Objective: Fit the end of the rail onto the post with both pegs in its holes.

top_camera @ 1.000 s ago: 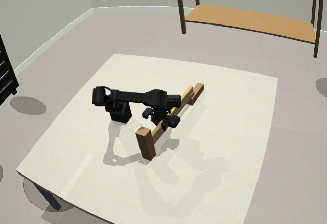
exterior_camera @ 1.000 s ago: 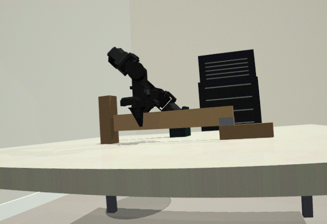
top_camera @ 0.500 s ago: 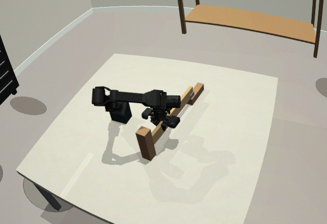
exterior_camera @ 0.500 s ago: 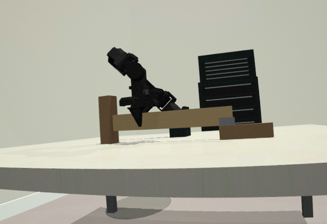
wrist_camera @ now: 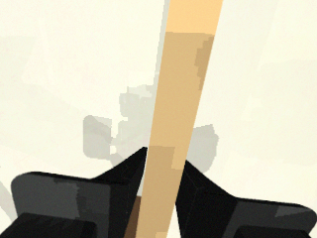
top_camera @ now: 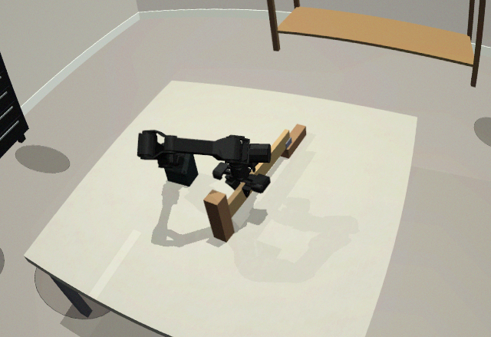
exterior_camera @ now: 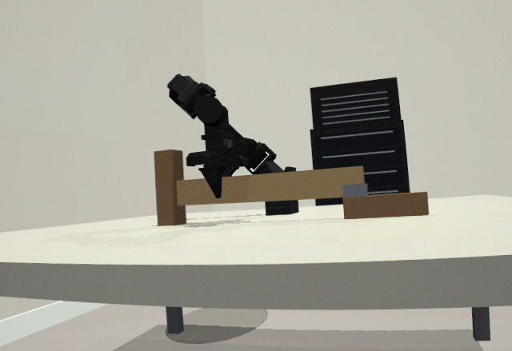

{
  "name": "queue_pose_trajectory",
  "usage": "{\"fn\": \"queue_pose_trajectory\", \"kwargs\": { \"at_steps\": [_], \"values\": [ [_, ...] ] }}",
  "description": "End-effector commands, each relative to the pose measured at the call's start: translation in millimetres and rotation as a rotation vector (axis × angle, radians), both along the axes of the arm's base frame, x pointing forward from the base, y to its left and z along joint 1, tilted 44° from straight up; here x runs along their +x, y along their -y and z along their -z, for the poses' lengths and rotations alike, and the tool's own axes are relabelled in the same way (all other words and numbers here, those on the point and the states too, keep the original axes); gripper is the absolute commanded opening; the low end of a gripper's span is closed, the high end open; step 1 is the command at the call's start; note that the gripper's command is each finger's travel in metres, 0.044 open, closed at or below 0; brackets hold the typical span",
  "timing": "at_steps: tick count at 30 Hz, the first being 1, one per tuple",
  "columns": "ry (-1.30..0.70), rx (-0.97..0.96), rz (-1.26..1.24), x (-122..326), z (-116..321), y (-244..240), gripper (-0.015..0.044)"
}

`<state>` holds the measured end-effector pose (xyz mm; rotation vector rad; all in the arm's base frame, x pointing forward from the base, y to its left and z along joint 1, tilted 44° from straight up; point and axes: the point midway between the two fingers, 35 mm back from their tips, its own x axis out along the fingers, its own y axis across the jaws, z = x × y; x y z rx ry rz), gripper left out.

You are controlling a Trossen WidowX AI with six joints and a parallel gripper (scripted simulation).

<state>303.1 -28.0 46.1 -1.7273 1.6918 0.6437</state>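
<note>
The wooden rail (top_camera: 273, 156) (exterior_camera: 298, 185) (wrist_camera: 183, 89) runs from the upright post (top_camera: 219, 218) (exterior_camera: 167, 188) to the low footboard block (top_camera: 298, 140) (exterior_camera: 388, 205). It looks about level and off the table. Its far end sits in the grey bracket (top_camera: 288, 143) (exterior_camera: 354, 190). Its near end meets the post, with no gap or peg visible; the joint's inside is hidden. My gripper (top_camera: 240, 187) (exterior_camera: 218, 192) (wrist_camera: 158, 153) is slightly open around the rail near the post, one finger on each side. A thin gap shows beside the left finger in the wrist view.
The white table (top_camera: 337, 190) (exterior_camera: 264, 244) carries the arm's dark base (top_camera: 181, 171) (exterior_camera: 282, 207), left of the rail in the top view. A black drawer cabinet (exterior_camera: 359, 141) and a wooden shelf unit (top_camera: 377, 34) stand away from the table.
</note>
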Motion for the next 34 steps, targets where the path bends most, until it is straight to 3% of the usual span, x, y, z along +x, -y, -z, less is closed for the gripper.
{"fn": "queue_pose_trajectory", "kwargs": {
  "at_steps": [1,10,16,21,34],
  "values": [
    [-0.001,-0.002,0.000,0,0,0,0.0210],
    [-0.001,-0.002,0.000,0,0,0,0.0440],
    [-0.001,-0.001,-0.001,0,0,-2,0.0440],
    [0.000,-0.005,-0.002,1,0,-43,0.0440],
    [0.000,-0.005,-0.002,1,0,-43,0.0440]
  ]
}}
